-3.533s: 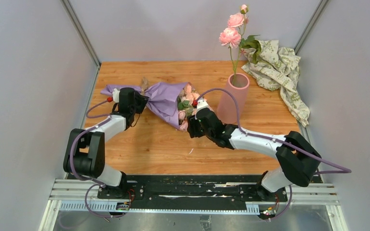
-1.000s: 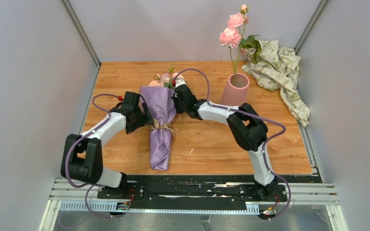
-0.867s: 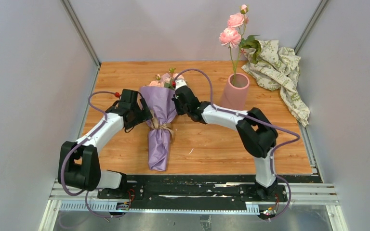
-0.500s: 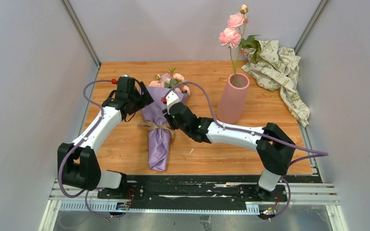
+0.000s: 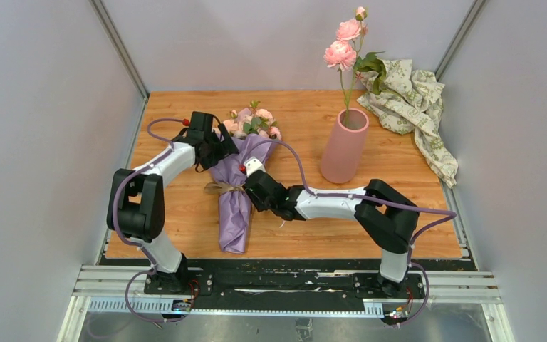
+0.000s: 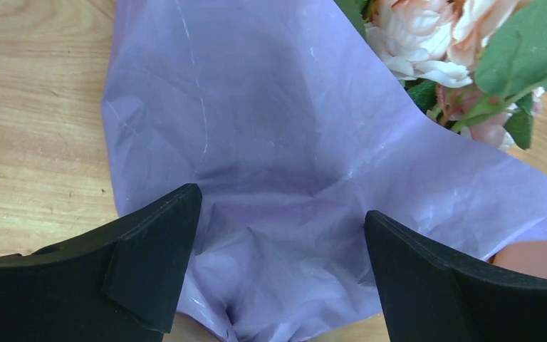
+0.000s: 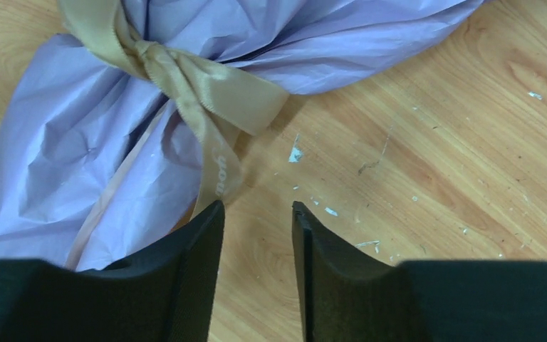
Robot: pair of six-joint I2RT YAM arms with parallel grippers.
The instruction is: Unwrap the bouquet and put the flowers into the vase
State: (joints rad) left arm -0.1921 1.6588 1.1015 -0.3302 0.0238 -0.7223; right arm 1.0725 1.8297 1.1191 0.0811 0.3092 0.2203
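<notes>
Right wrist view: right gripper (image 7: 256, 206) low over the table (image 5: 185, 229), jaws parted by a narrow slot with only bare wood showing between them; it grasps nothing
Ribbon (image 7: 206, 85): tan bow knotted round the waist of the wrap; one loose tail ends right at a fingertip, touching or not I cannot tell
Bouquet (image 5: 235, 214): lies flat on the table, narrow tail toward the arms, wide mouth away; lilac wrap closed around the stems
Left gripper (image 6: 281, 203): jaws spread wide over the upper part of the wrap, just short of the blooms; paper lies under the gap, not pinched
Flowers (image 5: 253, 122): peach-pink heads and green leaves poke out of the far mouth of the wrap, stems hidden inside
Vase (image 5: 342, 153): upright, to the right of the bouquet and well apart from it; one tall stem (image 5: 342, 53) with bigger pink blooms stands in it
Far corner: crumpled paper (image 5: 413, 100), cream-green, by the right wall
Done: by my reading, none of the task proper; the knot is intact
To do: undo the bow, open the wrap, lift the flowers out, stand them in the vase
Next, as a guess: the right jaws look lined up to take the ribbon tail
</notes>
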